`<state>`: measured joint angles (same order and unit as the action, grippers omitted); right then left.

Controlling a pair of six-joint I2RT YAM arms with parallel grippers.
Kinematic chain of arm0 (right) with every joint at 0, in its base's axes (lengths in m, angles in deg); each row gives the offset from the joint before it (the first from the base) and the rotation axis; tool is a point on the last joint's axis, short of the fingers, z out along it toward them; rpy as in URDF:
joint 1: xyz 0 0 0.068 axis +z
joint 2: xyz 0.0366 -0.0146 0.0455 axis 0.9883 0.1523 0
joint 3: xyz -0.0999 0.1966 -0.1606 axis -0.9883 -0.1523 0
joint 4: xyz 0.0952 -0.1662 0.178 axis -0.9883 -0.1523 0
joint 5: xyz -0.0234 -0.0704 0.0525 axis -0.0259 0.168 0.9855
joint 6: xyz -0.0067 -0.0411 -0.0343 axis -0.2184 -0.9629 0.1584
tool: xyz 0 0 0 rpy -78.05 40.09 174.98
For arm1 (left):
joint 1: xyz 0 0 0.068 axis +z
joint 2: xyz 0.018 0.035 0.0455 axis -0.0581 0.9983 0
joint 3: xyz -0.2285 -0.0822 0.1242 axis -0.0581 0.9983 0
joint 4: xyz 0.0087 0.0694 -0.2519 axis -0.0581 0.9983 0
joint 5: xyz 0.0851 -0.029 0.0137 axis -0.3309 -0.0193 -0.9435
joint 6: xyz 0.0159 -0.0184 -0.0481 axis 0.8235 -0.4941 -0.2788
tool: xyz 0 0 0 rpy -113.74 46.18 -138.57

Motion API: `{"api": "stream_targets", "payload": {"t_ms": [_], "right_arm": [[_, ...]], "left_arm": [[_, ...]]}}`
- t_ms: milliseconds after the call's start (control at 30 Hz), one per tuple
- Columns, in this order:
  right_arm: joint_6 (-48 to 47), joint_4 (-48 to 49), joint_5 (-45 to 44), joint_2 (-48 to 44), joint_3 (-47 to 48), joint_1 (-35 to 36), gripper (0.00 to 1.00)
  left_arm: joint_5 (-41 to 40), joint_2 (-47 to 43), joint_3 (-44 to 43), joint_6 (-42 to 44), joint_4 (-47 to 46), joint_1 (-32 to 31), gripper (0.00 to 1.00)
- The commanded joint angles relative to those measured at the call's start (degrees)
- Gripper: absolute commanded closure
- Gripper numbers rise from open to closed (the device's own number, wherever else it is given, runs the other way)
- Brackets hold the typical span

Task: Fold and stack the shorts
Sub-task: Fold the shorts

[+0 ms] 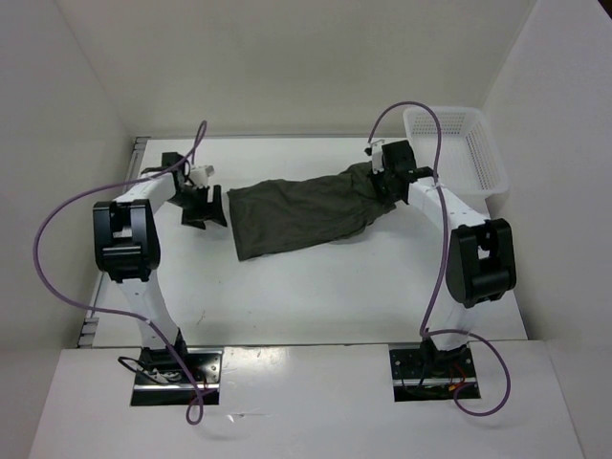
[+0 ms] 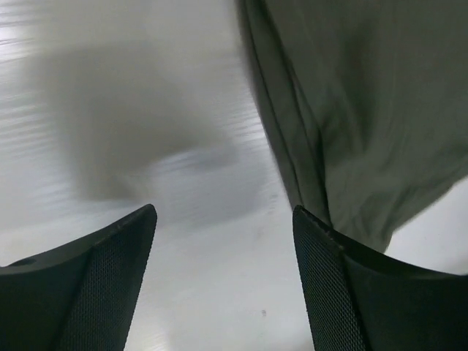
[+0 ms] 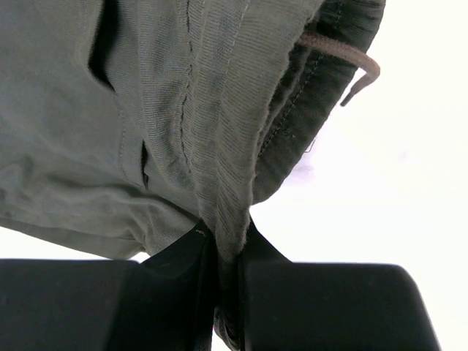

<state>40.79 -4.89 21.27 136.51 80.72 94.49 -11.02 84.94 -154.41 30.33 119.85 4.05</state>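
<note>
Right, the white surface (image 1: 316, 296) fills the workspace, and across its middle, running up towards the far right, lie the shorts (image 1: 301, 215): dark olive fabric drawn out in a long diagonal band, with the wide end near the centre-left and the bunched end at the right. The left arm (image 1: 129, 239) reaches in from its side and the right arm (image 1: 478, 258) from the other, one at each end of the garment. Over in the far right corner sits the white mesh basket (image 1: 464, 143), close beside the bunched end of the cloth. Now the left gripper (image 2: 224, 212): jaws spread wide with nothing between them, only bare surface below, and the seamed edge of the shorts passes just beside one finger. From the top view the left gripper sits right at the wide end of the fabric. The right gripper (image 3: 223, 241) is clamped tight on the shorts, a ribbed fold of cloth pinched between its two dark fingers (image 3: 175, 263) and fanning out above them. And a thin brownish drawstring (image 3: 344, 62) loops out from the waistband, its end dangling free against the white.
</note>
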Motion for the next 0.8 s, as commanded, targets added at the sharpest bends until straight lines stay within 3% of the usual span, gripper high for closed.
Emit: {"api": "stream_targets", "payload": {"t_ms": [0,233,400,533,567,700,767], "right_arm": [[-3.0,-1.0,-10.2,-3.4,3.9,-0.7,1.00],[-8.4,-1.6,-15.1,-5.5,6.3,-0.7,1.00],[-10.2,-2.9,-16.4,-1.8,11.1,-0.1,1.00],[-14.1,-2.9,-21.9,1.0,15.1,4.7,1.00],[-14.9,-2.9,-23.0,1.6,15.6,6.2,1.00],[-14.1,-2.3,-23.7,7.1,20.5,12.9,1.00],[-13.0,-2.3,-23.7,9.1,21.6,14.3,1.00]], "left_arm": [[8.0,2.2,-2.5,0.2,-0.2,-5.6,0.17],[14.4,9.3,-10.9,0.2,-2.6,-13.3,0.05],[9.7,15.6,-16.8,0.2,-3.7,-15.7,0.05],[7.5,17.8,-17.3,0.2,-3.0,-16.9,0.22],[7.5,18.3,-17.3,0.2,-3.0,-16.9,0.34],[7.5,19.4,-18.9,0.2,-3.0,-18.0,0.54],[9.1,20.1,-19.4,0.2,-3.0,-18.0,0.55]]}}
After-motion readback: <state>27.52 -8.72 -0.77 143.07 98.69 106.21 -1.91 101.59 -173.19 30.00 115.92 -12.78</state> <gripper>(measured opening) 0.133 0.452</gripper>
